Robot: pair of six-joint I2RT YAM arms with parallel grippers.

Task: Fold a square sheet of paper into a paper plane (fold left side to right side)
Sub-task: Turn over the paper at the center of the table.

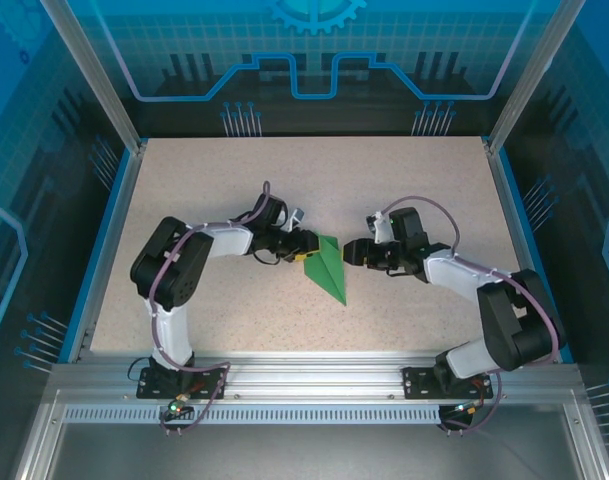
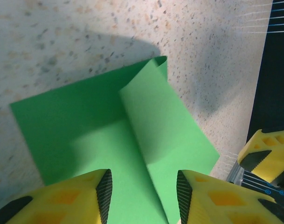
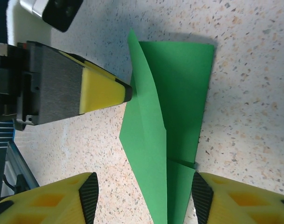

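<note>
Folded green paper [image 1: 328, 268] lies on the speckled surface [image 1: 204, 190]; left gripper [image 2: 144, 189] sits over one edge, jaws apart; right gripper [image 3: 144, 196] opposite, jaws apart too.

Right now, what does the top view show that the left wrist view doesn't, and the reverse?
Top view adds: both arms down to their bases, the whole table, and the paper as a wedge pointing toward the bases, between the left gripper and right gripper. Left wrist adds: one flap folded over the lower layer, curled at its far corner, with the left fingers apart above it. Shared: paper, speckled table, both grippers.
</note>
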